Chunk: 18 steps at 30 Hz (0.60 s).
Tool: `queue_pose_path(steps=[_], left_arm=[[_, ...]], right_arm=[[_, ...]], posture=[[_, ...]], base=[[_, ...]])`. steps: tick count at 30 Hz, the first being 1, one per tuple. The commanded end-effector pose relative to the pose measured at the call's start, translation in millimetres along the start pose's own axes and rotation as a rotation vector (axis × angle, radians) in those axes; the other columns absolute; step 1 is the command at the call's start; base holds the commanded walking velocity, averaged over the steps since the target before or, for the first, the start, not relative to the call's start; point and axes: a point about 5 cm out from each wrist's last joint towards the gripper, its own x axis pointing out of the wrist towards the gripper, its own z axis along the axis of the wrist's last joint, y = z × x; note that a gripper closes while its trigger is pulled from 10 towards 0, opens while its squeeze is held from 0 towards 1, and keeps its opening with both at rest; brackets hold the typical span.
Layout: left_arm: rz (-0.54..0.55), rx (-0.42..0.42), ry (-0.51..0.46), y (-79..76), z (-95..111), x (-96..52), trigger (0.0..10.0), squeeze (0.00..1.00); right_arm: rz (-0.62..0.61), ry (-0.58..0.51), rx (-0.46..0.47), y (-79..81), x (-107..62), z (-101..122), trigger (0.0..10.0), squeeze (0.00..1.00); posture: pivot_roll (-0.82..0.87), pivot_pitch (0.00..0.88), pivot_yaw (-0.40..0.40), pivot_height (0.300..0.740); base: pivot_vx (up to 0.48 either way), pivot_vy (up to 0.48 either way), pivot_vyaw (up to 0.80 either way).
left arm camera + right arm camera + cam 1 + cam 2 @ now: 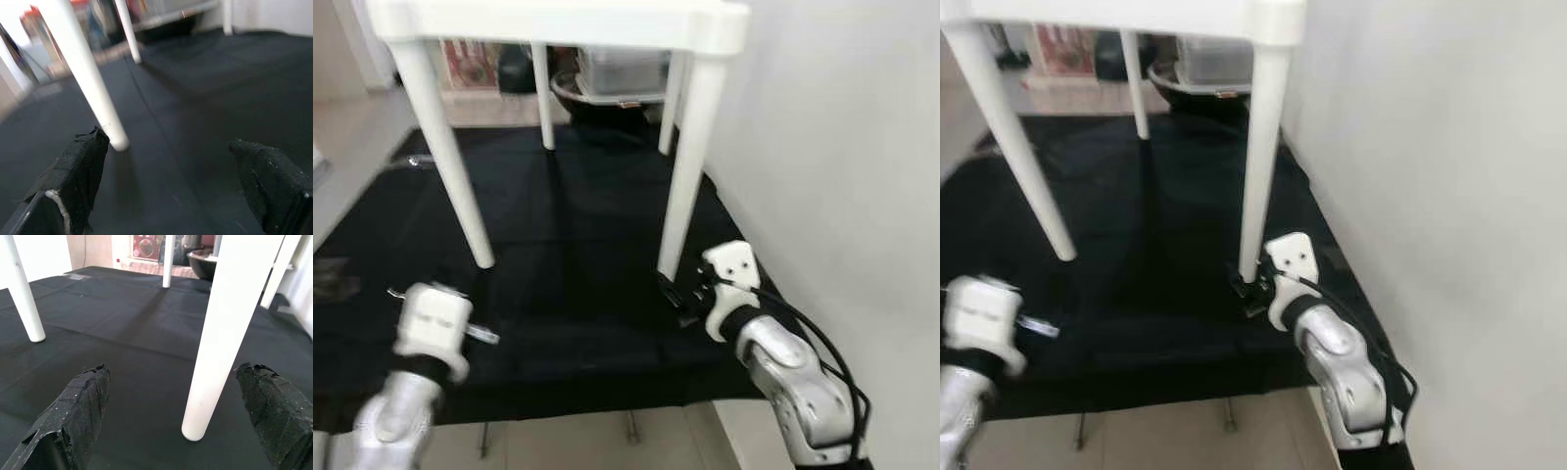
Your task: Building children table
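A white children's table point(558, 24) stands upright on four legs on a black mat point(568, 255). My right gripper point(680, 294) sits low on the mat beside the foot of the front right leg point(690, 166). In the right wrist view this gripper point(173, 372) is open, and the leg point(220, 333) stands between its fingers without touching either. My left gripper point(171, 196) is open too, held low over the mat and pointing at the foot of the front left leg point(93, 88), with a gap between them. Its white wrist point(433, 323) is at the lower left.
A white wall point(842, 176) runs close along the right side of the mat. Behind the table lie a dark bowl point(597, 103) and a clear plastic box point(622, 70). The mat's front edge point(587, 406) hangs well above pale floor tiles just before me.
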Motion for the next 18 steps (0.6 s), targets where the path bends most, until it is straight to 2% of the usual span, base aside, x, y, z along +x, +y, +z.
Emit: queue_pose_path(steps=[1,7,18], left_arm=[[0.006,-0.015,0.001,-2.1,2,-0.1,10.0,0.00],[0.037,-0.052,0.055,-8.2,3,-7.6,10.0,0.00],[0.044,-0.085,0.064,-16.5,6,-4.6,10.0,0.00]], right_arm=[[-0.006,-0.004,-0.007,0.1,2.5,2,10.0,0.00],[-0.039,-0.008,0.001,-3.8,4.0,5,10.0,0.00],[-0.085,-0.013,0.018,-12.4,8.5,11,10.0,0.00]], posture=[[0.10,0.000,-0.067,0.740],[0.10,0.000,-0.063,0.740],[0.09,0.000,-0.057,0.740]], base=[[0.000,0.000,0.00],[0.000,0.000,0.00],[-0.277,0.000,0.00]])
